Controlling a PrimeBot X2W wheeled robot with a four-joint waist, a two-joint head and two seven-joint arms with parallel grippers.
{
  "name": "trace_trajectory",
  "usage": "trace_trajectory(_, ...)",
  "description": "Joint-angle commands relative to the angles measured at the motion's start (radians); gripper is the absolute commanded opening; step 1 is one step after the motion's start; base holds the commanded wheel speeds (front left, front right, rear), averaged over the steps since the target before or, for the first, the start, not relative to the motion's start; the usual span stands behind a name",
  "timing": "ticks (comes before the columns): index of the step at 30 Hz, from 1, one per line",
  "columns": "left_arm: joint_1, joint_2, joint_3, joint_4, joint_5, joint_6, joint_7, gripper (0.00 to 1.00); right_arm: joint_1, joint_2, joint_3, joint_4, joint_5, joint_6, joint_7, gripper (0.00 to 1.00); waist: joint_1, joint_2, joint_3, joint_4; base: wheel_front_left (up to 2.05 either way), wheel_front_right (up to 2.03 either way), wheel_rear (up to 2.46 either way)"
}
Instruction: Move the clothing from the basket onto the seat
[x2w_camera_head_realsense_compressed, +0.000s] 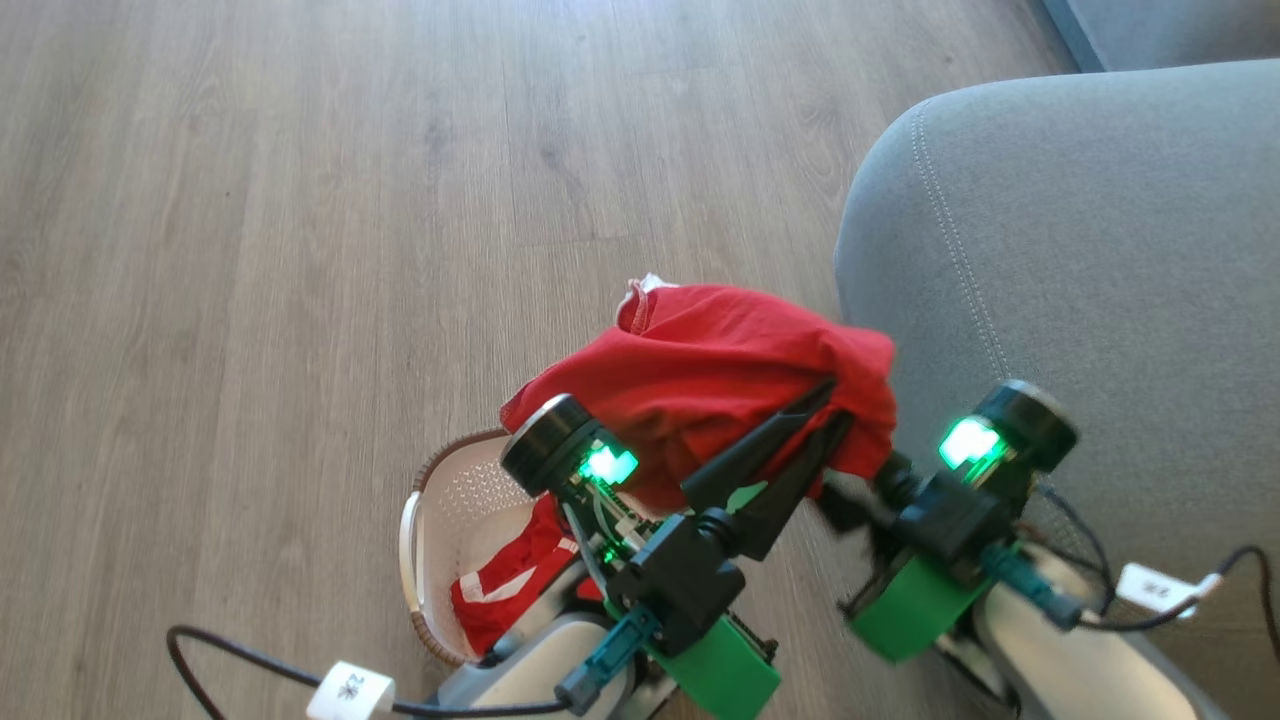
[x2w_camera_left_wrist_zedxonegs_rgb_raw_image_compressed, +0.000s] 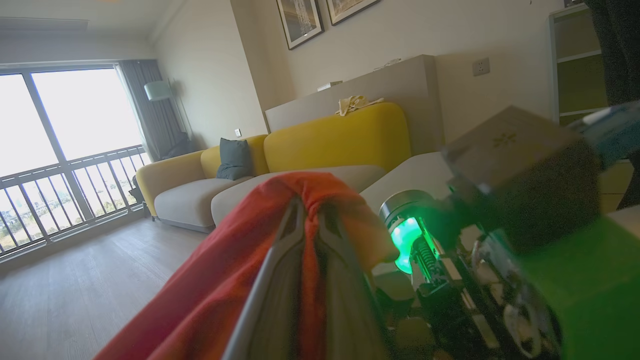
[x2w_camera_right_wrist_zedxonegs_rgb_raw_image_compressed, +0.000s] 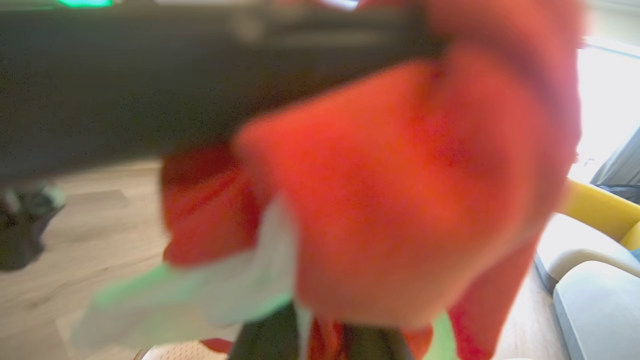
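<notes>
A red shirt (x2w_camera_head_realsense_compressed: 700, 380) hangs in the air above the floor, between the basket and the seat. My left gripper (x2w_camera_head_realsense_compressed: 830, 405) is shut on its right edge; the left wrist view shows red cloth (x2w_camera_left_wrist_zedxonegs_rgb_raw_image_compressed: 225, 280) pinched at that gripper's tips (x2w_camera_left_wrist_zedxonegs_rgb_raw_image_compressed: 310, 210). My right gripper (x2w_camera_head_realsense_compressed: 850, 490) reaches under the same edge, its fingertips covered by fabric. In the right wrist view the shirt (x2w_camera_right_wrist_zedxonegs_rgb_raw_image_compressed: 400, 190) is close and blurred. Red shorts with white stripes (x2w_camera_head_realsense_compressed: 505, 585) lie in the cream basket (x2w_camera_head_realsense_compressed: 440, 475) at the lower left. The grey seat (x2w_camera_head_realsense_compressed: 1080, 300) lies to the right of the shirt.
Wood floor (x2w_camera_head_realsense_compressed: 300, 250) stretches to the left and ahead. Tagged cables (x2w_camera_head_realsense_compressed: 350, 690) trail from both arms, one over the seat (x2w_camera_head_realsense_compressed: 1150, 585). Another grey cushion edge (x2w_camera_head_realsense_compressed: 1160, 30) shows at the top right. A yellow sofa (x2w_camera_left_wrist_zedxonegs_rgb_raw_image_compressed: 335, 135) stands across the room.
</notes>
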Motion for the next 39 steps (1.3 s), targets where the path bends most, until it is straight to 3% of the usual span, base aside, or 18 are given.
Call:
trace_trajectory(1,-0.056,-0.004,0.019,-0.04,-0.004,-0.007,-0.005,0.0,-0.012,0.02,-0.029,-0.041,-0.002,0.007,-0.001,0.0,0.0,0.0,0.001,0.002,0.0,0.0,0.0)
trace_trajectory(6,-0.059,-0.004,0.0,-0.038,-0.009,-0.007,-0.005,0.0,0.033,0.096,-0.155,-0.067,0.01,0.007,-0.001,0.0,0.0,0.0,0.001,0.013,0.0,0.0,0.0)
trace_trajectory(11,-0.063,-0.004,-0.02,-0.04,-0.022,0.0,-0.005,0.0,0.057,0.148,-0.21,-0.095,0.024,0.007,-0.001,0.0,0.0,0.0,-0.002,0.02,0.0,0.0,0.0)
trace_trajectory(12,-0.063,-0.004,-0.021,-0.041,-0.024,0.003,-0.005,0.15,0.06,0.153,-0.217,-0.1,0.025,0.007,-0.001,0.0,0.0,0.0,-0.003,0.022,0.0,0.0,0.0)
trace_trajectory(13,-0.063,-0.004,-0.02,-0.042,-0.024,0.007,-0.005,0.4,0.063,0.159,-0.224,-0.104,0.027,0.007,-0.001,0.0,0.0,0.0,-0.004,0.023,0.0,0.0,0.0)
trace_trajectory(16,-0.062,-0.004,-0.016,-0.038,-0.022,0.016,-0.005,0.72,0.068,0.171,-0.246,-0.118,0.031,0.007,-0.001,0.0,0.0,0.0,-0.006,0.025,0.0,0.0,0.0)
trace_trajectory(17,-0.062,-0.004,-0.016,-0.038,-0.022,0.016,-0.005,0.72,0.068,0.171,-0.246,-0.118,0.031,0.007,-0.001,0.0,0.0,0.0,-0.006,0.025,0.0,0.0,0.0)
trace_trajectory(19,-0.06,-0.004,-0.009,-0.032,-0.016,0.026,-0.005,0.99,0.07,0.176,-0.254,-0.129,0.039,0.007,-0.001,0.0,0.0,0.0,-0.007,0.027,0.0,0.0,0.0)
trace_trajectory(30,-0.057,-0.004,0.039,-0.011,-0.004,0.067,-0.005,1.0,0.068,0.183,-0.312,-0.228,-0.001,0.007,-0.001,0.0,0.0,0.0,-0.002,0.026,0.0,0.0,0.0)
trace_trajectory(39,-0.041,-0.004,0.083,0.016,0.011,0.065,-0.005,1.0,0.066,0.21,-0.409,-0.29,-0.032,0.007,-0.001,0.0,0.0,0.0,0.002,0.032,0.0,0.0,0.0)
